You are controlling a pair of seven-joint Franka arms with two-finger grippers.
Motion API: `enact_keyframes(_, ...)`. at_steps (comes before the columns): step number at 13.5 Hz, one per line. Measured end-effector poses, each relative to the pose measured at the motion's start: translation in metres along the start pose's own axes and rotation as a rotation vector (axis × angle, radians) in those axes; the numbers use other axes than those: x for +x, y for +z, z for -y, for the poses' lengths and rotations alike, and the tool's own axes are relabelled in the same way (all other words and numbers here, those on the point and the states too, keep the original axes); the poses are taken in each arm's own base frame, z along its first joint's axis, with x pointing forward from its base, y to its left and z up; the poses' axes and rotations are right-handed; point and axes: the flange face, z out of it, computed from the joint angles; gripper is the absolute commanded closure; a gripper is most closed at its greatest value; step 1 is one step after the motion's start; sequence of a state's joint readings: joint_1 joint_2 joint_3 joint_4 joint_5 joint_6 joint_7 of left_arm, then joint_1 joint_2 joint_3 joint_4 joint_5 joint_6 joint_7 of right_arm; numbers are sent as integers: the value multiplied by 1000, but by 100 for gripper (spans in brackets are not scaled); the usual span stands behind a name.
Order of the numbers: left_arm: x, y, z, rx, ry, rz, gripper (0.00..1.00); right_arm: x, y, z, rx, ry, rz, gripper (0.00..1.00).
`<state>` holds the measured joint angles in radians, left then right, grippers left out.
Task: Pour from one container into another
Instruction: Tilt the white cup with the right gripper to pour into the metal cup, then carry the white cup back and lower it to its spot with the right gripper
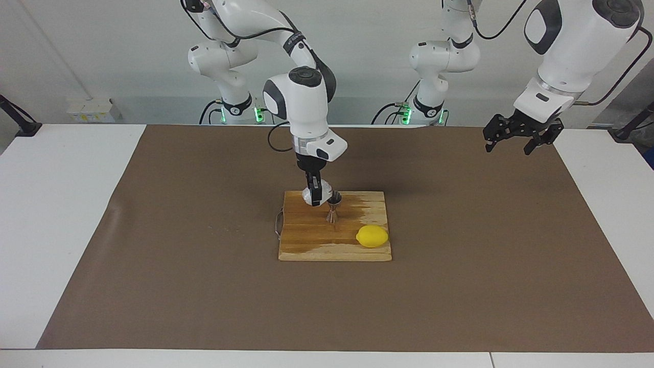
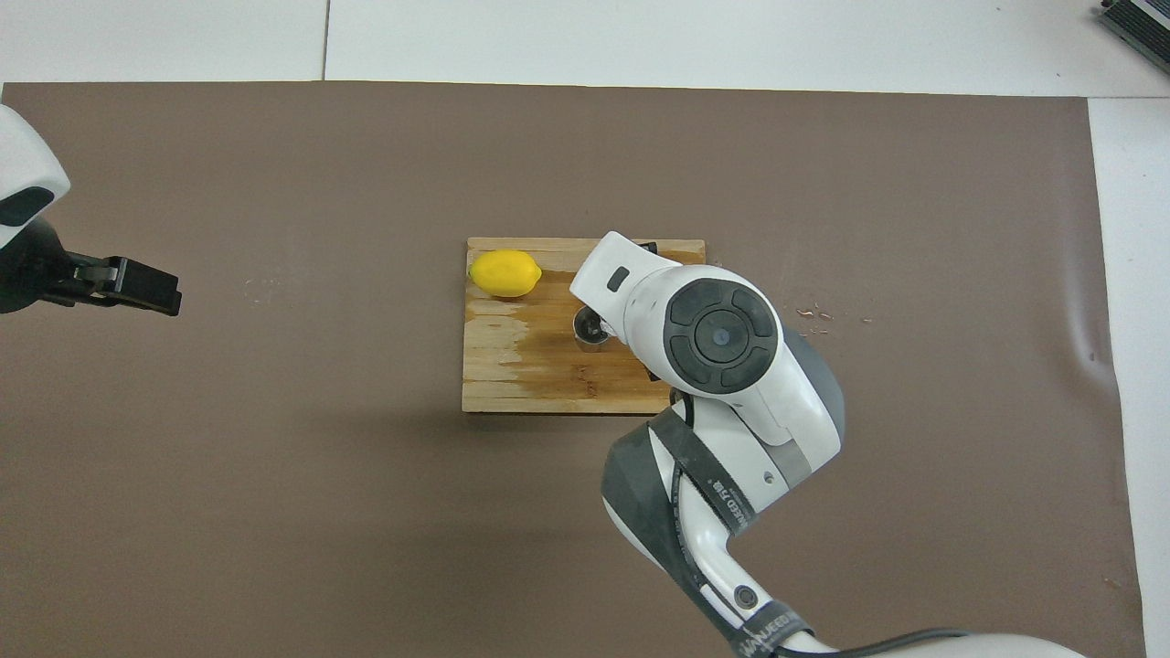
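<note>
A lemon (image 1: 372, 236) lies on the wooden board (image 1: 306, 240); brown mat (image 1: 204, 281) beneath.

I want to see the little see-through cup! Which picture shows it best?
The facing view. There the cup shows in the right gripper, tipped against the jigger. In the overhead view the right arm hides the cup almost entirely.

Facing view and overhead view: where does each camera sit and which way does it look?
Facing view: high across the table, looking toward the robots; both arms with bases show, right tool holding the cup tilted at the jigger, left tool waiting over the brown mat.
Overhead view: above the robots' end, looking steeply down; the right arm's wrist hides most of the cup, left tool at the edge.
Shared: cutting board, lemon, jigger, half a turn apart.
</note>
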<state>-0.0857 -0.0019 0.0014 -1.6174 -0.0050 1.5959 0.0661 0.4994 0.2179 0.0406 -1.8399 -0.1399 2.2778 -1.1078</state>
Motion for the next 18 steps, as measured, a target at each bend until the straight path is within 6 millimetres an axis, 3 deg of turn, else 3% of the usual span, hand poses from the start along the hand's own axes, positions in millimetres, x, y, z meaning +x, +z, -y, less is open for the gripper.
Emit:
enact_keyframes(6, 0, 0, 0, 0, 0, 0, 0, -2, -9, -3, -1, 38, -36, 100)
enact_keyframes(10, 0, 0, 0, 0, 0, 0, 0, -17, -23, -10, 44, 130, -206, 100)
enact_keyframes(14, 0, 0, 0, 0, 0, 0, 0, -85, -32, -31, 43, 191, -405, 100)
enact_keyframes(18, 0, 0, 0, 0, 0, 0, 0, -173, -6, -28, 94, 258, -525, 100)
